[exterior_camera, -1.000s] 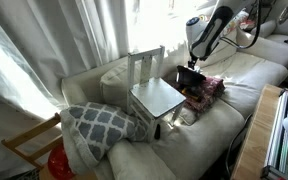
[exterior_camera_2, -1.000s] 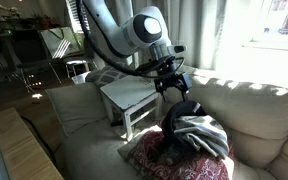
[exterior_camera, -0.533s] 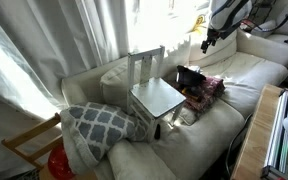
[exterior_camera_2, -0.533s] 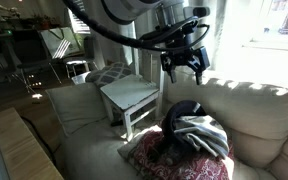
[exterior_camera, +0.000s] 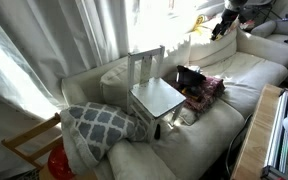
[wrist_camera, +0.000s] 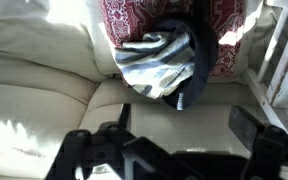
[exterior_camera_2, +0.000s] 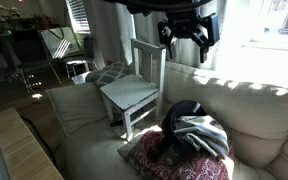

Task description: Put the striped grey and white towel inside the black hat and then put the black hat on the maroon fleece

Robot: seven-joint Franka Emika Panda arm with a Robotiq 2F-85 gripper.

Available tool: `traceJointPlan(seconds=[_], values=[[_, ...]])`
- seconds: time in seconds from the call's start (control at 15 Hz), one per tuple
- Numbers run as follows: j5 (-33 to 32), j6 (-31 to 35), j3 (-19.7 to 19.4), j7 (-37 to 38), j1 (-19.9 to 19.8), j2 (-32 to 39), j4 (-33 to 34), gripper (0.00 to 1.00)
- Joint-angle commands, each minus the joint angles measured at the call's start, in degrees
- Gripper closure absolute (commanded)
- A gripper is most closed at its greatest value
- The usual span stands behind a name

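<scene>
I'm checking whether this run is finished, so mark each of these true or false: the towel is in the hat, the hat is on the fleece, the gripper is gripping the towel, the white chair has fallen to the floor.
1. The striped towel sits inside the black hat. True; the wrist view shows it tucked into the hat too.
2. The black hat rests on the maroon fleece. True.
3. The gripper is shut on the towel. False: it hangs open, high above the sofa, and holds nothing.
4. The white chair lies tipped over on the floor. False: it stands upright on the sofa, beside the hat.
</scene>
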Motion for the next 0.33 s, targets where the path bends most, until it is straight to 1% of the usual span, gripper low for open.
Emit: traceJointPlan(seconds=[0.0, 0.13, 0.27], values=[[2.0, -0.3, 0.1, -2.0, -0.3, -0.8, -0.2, 0.00], [4.5, -0.9, 0.0, -4.8, -0.4, -1.8, -0.3, 0.00], [5.0, -1.0, 0.1, -5.2, -0.4, -2.0, -0.4, 0.00]])
